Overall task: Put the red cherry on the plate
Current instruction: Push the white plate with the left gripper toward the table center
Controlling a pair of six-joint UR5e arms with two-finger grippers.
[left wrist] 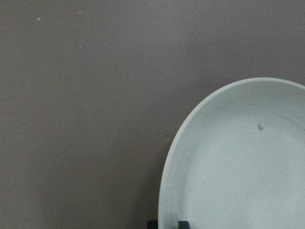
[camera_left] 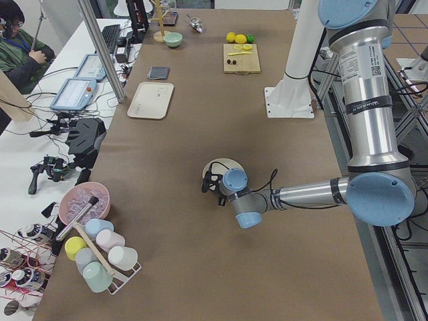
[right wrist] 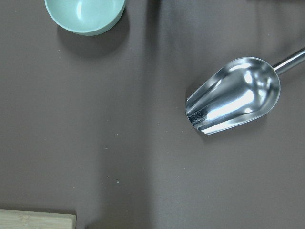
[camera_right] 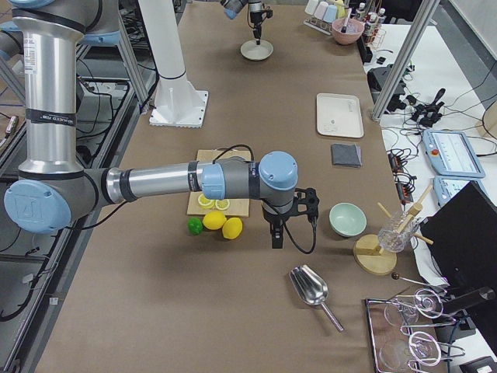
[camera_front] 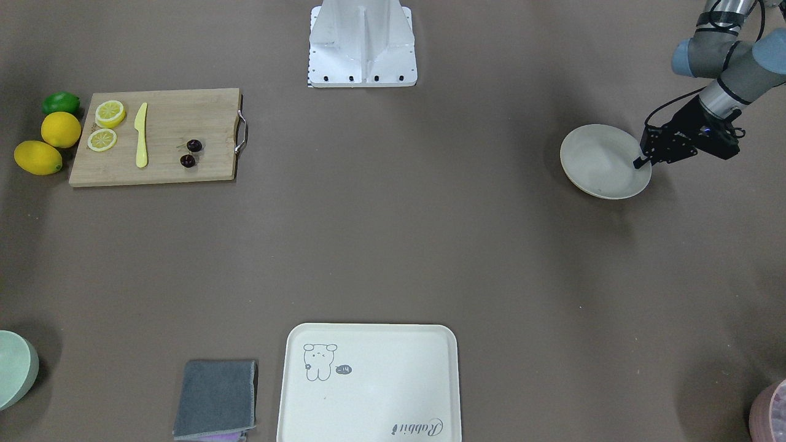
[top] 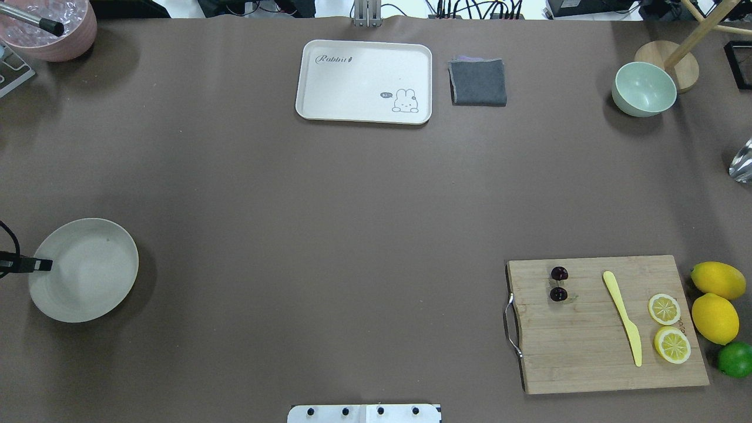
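Note:
The red cherry [top: 559, 294], a pair of tiny dark fruits, lies on the wooden cutting board [top: 587, 358] near its handle end, also seen from the front [camera_front: 194, 145]. The cream plate [top: 88, 273] sits far across the table on the robot's left. My left gripper [camera_front: 640, 162] is at the plate's rim. In the left wrist view its fingertips [left wrist: 152, 223] stand close on either side of the rim, shut on the plate [left wrist: 238, 181]. My right gripper [camera_right: 276, 237] hangs beyond the lemons, shown only in the exterior right view, empty, though I cannot tell whether it is open or closed.
The board also carries a yellow knife [top: 623, 317] and two lemon slices [top: 664, 309]. Two lemons [top: 715, 318] and a lime [top: 735, 359] lie beside it. At the far edge are a rabbit tray [top: 329, 82], grey cloth [top: 478, 82] and green bowl [top: 644, 89]. A metal scoop [right wrist: 233, 95] lies below the right wrist.

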